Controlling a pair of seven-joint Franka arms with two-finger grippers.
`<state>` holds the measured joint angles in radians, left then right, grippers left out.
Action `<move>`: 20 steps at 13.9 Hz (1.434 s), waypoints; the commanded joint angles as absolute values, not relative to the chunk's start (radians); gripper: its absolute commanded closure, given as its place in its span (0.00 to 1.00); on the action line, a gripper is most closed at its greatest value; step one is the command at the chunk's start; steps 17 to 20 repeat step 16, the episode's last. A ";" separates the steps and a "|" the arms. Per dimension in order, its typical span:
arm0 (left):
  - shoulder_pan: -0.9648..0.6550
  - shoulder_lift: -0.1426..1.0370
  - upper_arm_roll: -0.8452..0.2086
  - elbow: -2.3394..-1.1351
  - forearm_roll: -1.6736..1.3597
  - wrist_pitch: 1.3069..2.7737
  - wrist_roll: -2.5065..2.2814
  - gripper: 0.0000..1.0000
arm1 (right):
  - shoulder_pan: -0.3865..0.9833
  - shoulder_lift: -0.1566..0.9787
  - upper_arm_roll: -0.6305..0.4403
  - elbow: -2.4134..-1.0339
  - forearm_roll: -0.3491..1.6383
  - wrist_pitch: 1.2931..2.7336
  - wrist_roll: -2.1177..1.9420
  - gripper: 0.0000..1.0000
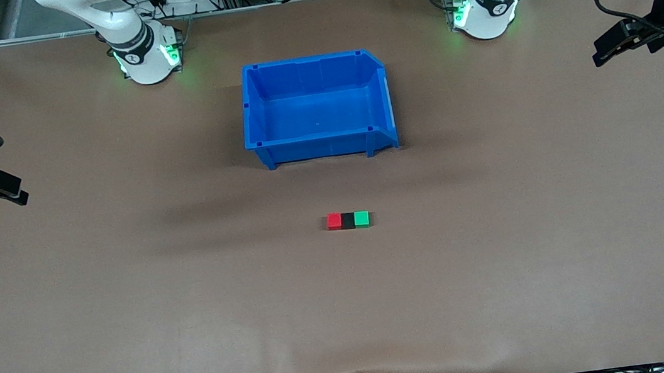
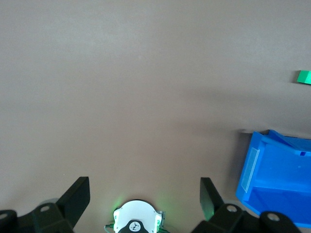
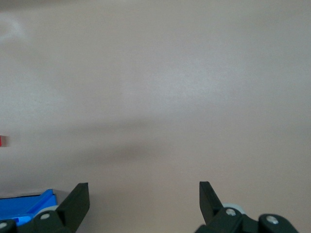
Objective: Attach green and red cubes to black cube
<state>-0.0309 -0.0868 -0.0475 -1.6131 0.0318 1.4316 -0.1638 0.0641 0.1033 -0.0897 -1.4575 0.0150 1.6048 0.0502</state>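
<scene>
Three small cubes lie in one touching row on the brown table, nearer to the front camera than the blue bin: the red cube point(image 1: 334, 221) at the right arm's end, the black cube point(image 1: 347, 220) in the middle, the green cube point(image 1: 362, 218) at the left arm's end. Slivers of the green cube point(image 2: 304, 76) and the red cube point(image 3: 1, 141) show at the edges of the wrist views. My left gripper point(image 1: 606, 52) hangs open over the table's edge at the left arm's end, holding nothing. My right gripper point(image 1: 15, 193) waits open and empty over the right arm's end.
An empty blue bin point(image 1: 317, 106) stands mid-table between the cubes and the arm bases; its corner shows as the blue bin point(image 2: 277, 170) and the blue bin point(image 3: 24, 206). The left arm's base point(image 2: 137, 219) shows between its fingers. Cables lie along the table's front edge.
</scene>
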 commanded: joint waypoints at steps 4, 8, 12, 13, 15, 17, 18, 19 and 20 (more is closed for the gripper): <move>-0.035 -0.109 -0.072 -1.631 0.037 1.379 -0.120 0.00 | 0.052 0.098 -0.084 -1.453 0.000 1.591 0.054 0.00; -0.037 -0.103 -0.083 -1.626 0.046 1.385 -0.094 0.00 | 0.046 0.100 -0.084 -1.457 0.003 1.580 0.060 0.00; -0.038 -0.063 -0.083 -1.546 0.044 1.385 -0.103 0.00 | 0.038 0.098 -0.084 -1.456 0.003 1.537 0.060 0.00; -0.041 -0.064 -0.083 -1.546 0.044 1.385 -0.107 0.00 | 0.037 0.098 -0.084 -1.454 0.005 1.534 0.060 0.00; -0.041 -0.052 -0.083 -1.546 0.044 1.385 -0.110 0.00 | 0.038 0.100 -0.084 -1.454 0.012 1.535 0.063 0.00; -0.040 -0.051 -0.083 -1.551 0.044 1.384 -0.109 0.00 | 0.038 0.103 -0.084 -1.456 0.014 1.536 0.063 0.00; -0.040 -0.051 -0.083 -1.551 0.044 1.384 -0.109 0.00 | 0.038 0.103 -0.084 -1.456 0.014 1.536 0.063 0.00; -0.040 -0.051 -0.083 -1.551 0.044 1.384 -0.109 0.00 | 0.038 0.103 -0.084 -1.456 0.014 1.536 0.063 0.00; -0.040 -0.051 -0.083 -1.551 0.044 1.384 -0.109 0.00 | 0.038 0.103 -0.084 -1.456 0.014 1.536 0.063 0.00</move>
